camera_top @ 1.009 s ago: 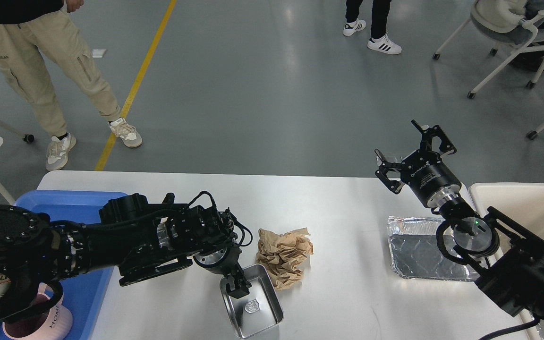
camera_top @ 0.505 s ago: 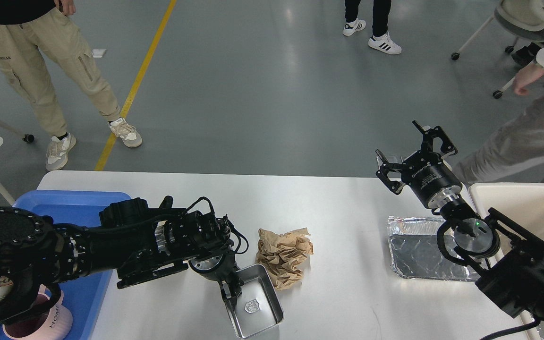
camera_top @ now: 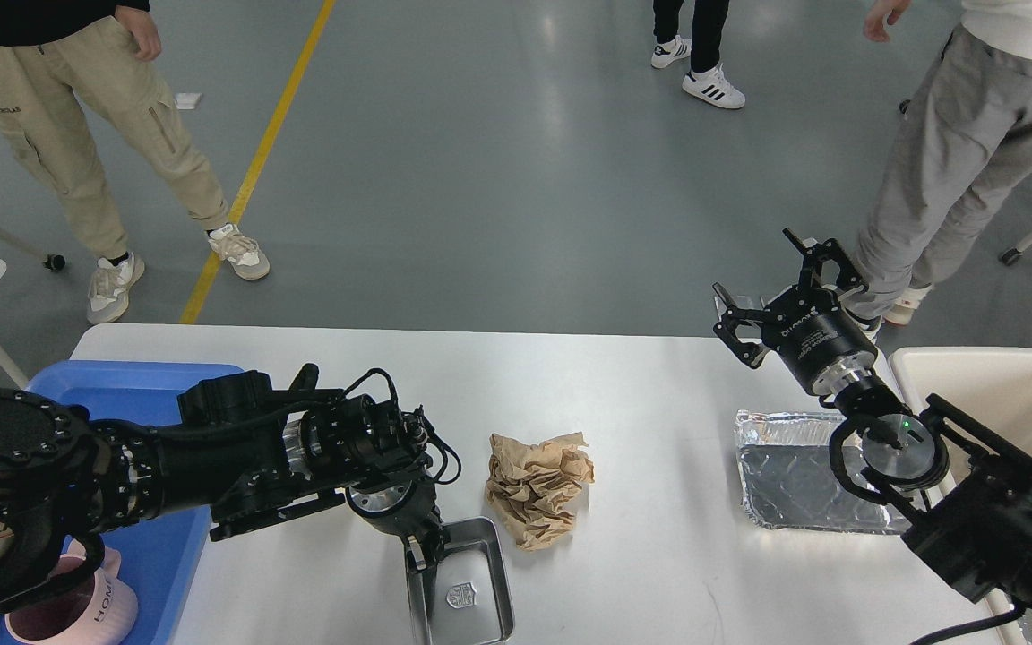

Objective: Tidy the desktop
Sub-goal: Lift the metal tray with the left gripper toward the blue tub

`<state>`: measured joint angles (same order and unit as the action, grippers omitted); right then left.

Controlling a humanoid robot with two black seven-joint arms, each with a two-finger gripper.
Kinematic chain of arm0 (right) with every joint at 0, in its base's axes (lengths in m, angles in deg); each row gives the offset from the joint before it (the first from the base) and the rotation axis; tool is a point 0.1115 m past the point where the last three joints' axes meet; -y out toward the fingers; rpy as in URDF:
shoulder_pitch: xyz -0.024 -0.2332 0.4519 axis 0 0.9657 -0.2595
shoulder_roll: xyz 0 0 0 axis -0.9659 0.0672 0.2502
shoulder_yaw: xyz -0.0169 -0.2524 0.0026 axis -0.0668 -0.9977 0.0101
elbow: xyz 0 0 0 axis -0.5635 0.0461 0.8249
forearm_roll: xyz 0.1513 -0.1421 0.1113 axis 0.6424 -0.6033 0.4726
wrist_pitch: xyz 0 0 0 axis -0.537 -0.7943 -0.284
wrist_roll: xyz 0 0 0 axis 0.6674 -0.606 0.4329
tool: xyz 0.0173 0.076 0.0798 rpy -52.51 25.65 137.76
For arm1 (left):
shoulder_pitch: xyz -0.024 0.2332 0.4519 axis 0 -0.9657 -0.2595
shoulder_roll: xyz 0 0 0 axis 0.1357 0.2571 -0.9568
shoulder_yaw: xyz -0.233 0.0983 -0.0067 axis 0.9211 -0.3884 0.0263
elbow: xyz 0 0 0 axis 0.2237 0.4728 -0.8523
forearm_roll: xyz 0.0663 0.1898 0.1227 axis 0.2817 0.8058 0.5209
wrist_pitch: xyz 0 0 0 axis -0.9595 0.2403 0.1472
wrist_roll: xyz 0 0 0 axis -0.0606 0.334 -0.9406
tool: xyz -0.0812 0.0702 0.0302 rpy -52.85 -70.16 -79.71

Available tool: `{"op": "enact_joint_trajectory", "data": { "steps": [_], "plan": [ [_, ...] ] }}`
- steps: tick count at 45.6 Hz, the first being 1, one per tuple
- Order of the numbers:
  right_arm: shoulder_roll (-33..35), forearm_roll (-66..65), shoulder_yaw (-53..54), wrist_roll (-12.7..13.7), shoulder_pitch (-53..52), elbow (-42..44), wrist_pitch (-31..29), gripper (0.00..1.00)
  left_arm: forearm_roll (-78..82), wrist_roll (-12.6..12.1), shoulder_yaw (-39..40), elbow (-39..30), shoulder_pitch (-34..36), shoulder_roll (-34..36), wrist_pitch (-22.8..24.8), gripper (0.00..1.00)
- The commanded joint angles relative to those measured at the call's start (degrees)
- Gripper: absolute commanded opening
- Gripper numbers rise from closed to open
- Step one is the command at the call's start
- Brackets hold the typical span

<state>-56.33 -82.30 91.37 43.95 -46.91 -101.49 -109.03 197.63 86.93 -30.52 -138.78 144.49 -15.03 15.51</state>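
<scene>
Gripping steel tray (camera_top: 462, 591) rim: my left jaws (camera_top: 417, 548), at its left edge; long axis toward me; blue bin (camera_top: 135, 394) leftward. Right jaws (camera_top: 771, 287) spread, empty, well apart.

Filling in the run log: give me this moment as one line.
left gripper: shut on small steel tray rim | right gripper: open, raised | crumpled brown paper, foil sheet: on white desktop

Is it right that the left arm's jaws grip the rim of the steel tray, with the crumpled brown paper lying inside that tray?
Not quite. The head view shows the left gripper closed on the left rim of the steel tray, but the crumpled brown paper lies on the white desktop beside the tray, not inside it. The tray holds only a small emblem.
</scene>
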Motion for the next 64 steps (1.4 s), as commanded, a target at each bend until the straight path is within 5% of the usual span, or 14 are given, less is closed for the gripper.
{"op": "enact_joint_trajectory", "data": {
  "steps": [1, 23, 38, 64],
  "plan": [
    [0.00, 0.00, -0.09, 0.04, 0.00, 0.01, 0.01, 1.00, -0.04, 0.17, 0.12, -0.09, 0.03, 0.19, -0.27, 0.00],
    [0.00, 0.00, -0.18, 0.04, 0.00, 0.19, 0.19, 1.00, -3.46, 0.44, 13.04, -3.78, 2.49, 3.79, 0.26, 0.00],
    [0.00, 0.00, -0.27, 0.13, -0.09, 0.72, 0.19, 1.00, -7.86, 0.26, 26.30, -12.30, 5.74, 10.03, 7.02, 0.00],
    [1.32, 0.00, -0.27, 0.22, 0.00, 0.45, 0.28, 1.00, -19.90, -0.44, 47.05, -26.28, -2.96, 44.65, 9.66, 0.01]
  ]
}}
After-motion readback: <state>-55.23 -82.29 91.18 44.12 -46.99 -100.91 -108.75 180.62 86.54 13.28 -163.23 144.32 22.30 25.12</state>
